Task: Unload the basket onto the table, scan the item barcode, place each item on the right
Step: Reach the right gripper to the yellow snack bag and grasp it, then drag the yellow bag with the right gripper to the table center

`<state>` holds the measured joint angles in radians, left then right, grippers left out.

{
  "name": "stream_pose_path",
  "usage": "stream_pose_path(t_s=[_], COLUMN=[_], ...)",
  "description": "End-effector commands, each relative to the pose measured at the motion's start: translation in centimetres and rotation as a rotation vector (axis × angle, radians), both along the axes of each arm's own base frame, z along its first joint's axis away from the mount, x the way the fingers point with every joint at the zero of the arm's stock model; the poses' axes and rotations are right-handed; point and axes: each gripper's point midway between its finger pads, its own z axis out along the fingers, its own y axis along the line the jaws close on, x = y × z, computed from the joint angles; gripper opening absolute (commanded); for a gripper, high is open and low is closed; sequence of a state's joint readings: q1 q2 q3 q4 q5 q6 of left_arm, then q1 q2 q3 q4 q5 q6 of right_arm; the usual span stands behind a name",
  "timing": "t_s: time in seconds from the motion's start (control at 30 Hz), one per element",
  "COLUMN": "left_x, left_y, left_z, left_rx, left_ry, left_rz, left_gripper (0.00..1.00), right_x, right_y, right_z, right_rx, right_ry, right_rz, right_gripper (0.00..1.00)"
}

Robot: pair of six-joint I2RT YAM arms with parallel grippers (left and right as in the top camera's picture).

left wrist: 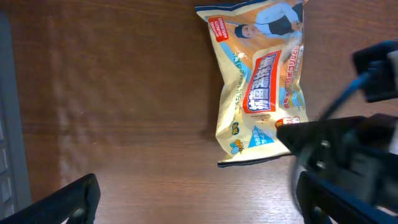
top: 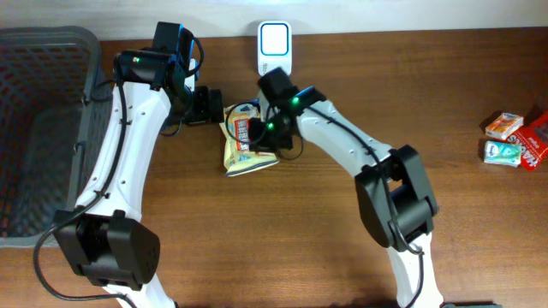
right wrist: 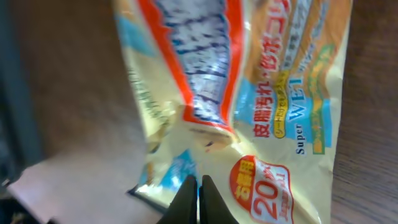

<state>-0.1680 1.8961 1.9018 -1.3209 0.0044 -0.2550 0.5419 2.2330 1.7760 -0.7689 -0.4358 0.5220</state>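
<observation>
The item is a yellow snack packet [top: 242, 152] with a red label, lying on the wooden table between the two arms. My right gripper [top: 260, 130] is down on it. In the right wrist view its fingers [right wrist: 199, 198] are pressed together on the packet's [right wrist: 280, 93] crinkled foil near the "20" badge. The left gripper [left wrist: 196, 208] hangs open over bare wood just left of the packet, holding nothing. A white scanner [top: 274, 47] stands at the table's back edge. No barcode shows.
A dark mesh basket [top: 43, 128] fills the left end of the table. Several small boxes [top: 514, 141] lie at the far right. The right arm's dark gripper body [left wrist: 339, 155] crowds the left wrist view's right side.
</observation>
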Motion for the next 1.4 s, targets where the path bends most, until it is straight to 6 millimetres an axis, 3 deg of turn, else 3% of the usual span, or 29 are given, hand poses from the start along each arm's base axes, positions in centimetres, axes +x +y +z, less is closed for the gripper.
stream_pose_path(t_s=[0.0, 0.17, 0.27, 0.37, 0.47, 0.53, 0.6, 0.63, 0.67, 0.7, 0.77, 0.93, 1.03, 1.07, 1.13, 1.2, 1.3, 1.37], left_x=[0.0, 0.0, 0.0, 0.0, 0.0, 0.0, 0.0, 0.0, 0.0, 0.0, 0.0, 0.0, 0.0, 0.0, 0.0, 0.0, 0.0, 0.0], left_y=[-0.1, -0.1, -0.1, -0.1, -0.1, -0.1, -0.1, -0.1, -0.1, -0.1, -0.1, -0.1, -0.1, -0.1, -0.1, -0.1, -0.1, -0.1], left_z=[0.1, 0.1, 0.1, 0.1, 0.1, 0.1, 0.1, 0.1, 0.1, 0.1, 0.1, 0.1, 0.1, 0.1, 0.1, 0.1, 0.1, 0.1], left_rx=[-0.010, -0.010, -0.010, -0.010, -0.010, -0.010, -0.010, -0.010, -0.010, -0.010, -0.010, -0.010, -0.010, -0.010, -0.010, -0.010, -0.010, -0.010], left_ry=[0.000, 0.000, 0.000, 0.000, 0.000, 0.000, 0.000, 0.000, 0.000, 0.000, 0.000, 0.000, 0.000, 0.000, 0.000, 0.000, 0.000, 0.000], left_rz=[0.008, 0.009, 0.009, 0.008, 0.009, 0.008, 0.009, 0.008, 0.008, 0.008, 0.008, 0.008, 0.008, 0.008, 0.008, 0.008, 0.009, 0.009], left_gripper=[0.99, 0.99, 0.99, 0.99, 0.99, 0.99, 0.99, 0.99, 0.99, 0.99, 0.99, 0.99, 0.99, 0.99, 0.99, 0.99, 0.99, 0.99], right_x=[0.3, 0.2, 0.3, 0.9, 2.3, 3.8, 3.8, 2.7, 2.1, 1.4, -0.6, -3.4, -4.6, -4.9, -5.3, -5.4, -4.8, -3.0], right_y=[-1.1, -2.6, -8.0, -13.1, -18.0, -19.9, -17.1, -13.7, -11.9, -11.2, -10.3, -7.2, -8.1, -10.1, -12.6, -13.5, -13.7, -13.2], right_z=[-2.7, -4.6, -5.7, -5.5, -3.6, -0.6, 1.8, 3.6, 4.5, 4.7, 3.8, 0.2, -3.0, -4.5, -5.1, -3.9, -0.3, 3.0], right_rx=[-0.106, -0.184, -0.457, -0.662, -0.765, -0.689, -0.415, -0.171, -0.055, -0.019, -0.045, -0.103, -0.158, -0.260, -0.357, -0.358, -0.352, -0.340], right_ry=[0.022, 0.038, -0.004, -0.038, -0.061, -0.059, 0.027, 0.117, 0.138, 0.138, 0.174, 0.199, 0.213, 0.205, 0.199, 0.192, 0.179, 0.108], right_rz=[-0.095, -0.114, -0.176, -0.201, -0.269, -0.347, -0.345, -0.282, -0.198, -0.126, -0.065, -0.028, -0.049, -0.068, -0.037, 0.041, 0.083, 0.081], right_gripper=[0.04, 0.04, 0.04, 0.04, 0.04, 0.04, 0.06, 0.09, 0.09, 0.04, 0.04, 0.04, 0.04, 0.04, 0.04, 0.04, 0.04, 0.04])
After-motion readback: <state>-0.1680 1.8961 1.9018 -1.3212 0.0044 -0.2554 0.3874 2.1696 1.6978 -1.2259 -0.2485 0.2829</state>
